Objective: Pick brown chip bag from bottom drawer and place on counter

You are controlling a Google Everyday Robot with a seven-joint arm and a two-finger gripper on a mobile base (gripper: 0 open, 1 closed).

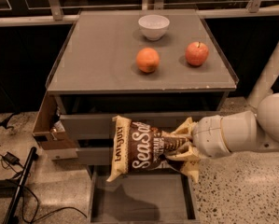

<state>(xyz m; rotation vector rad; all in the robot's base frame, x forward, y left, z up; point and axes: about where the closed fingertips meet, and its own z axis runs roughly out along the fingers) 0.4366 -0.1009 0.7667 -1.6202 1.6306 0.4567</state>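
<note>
The brown chip bag, dark brown with cream ends and white "Sea Salt" lettering, hangs in the air in front of the drawer fronts, held by its right end. My gripper comes in from the right on a thick white arm and is shut on the bag's right end. The bottom drawer is pulled open below the bag, its grey floor bare. The counter is the flat grey cabinet top above.
On the counter stand a white bowl, an orange and a red apple. A cardboard box stands at the cabinet's left side. Cables and a black bar lie on the floor at left. A white post stands at right.
</note>
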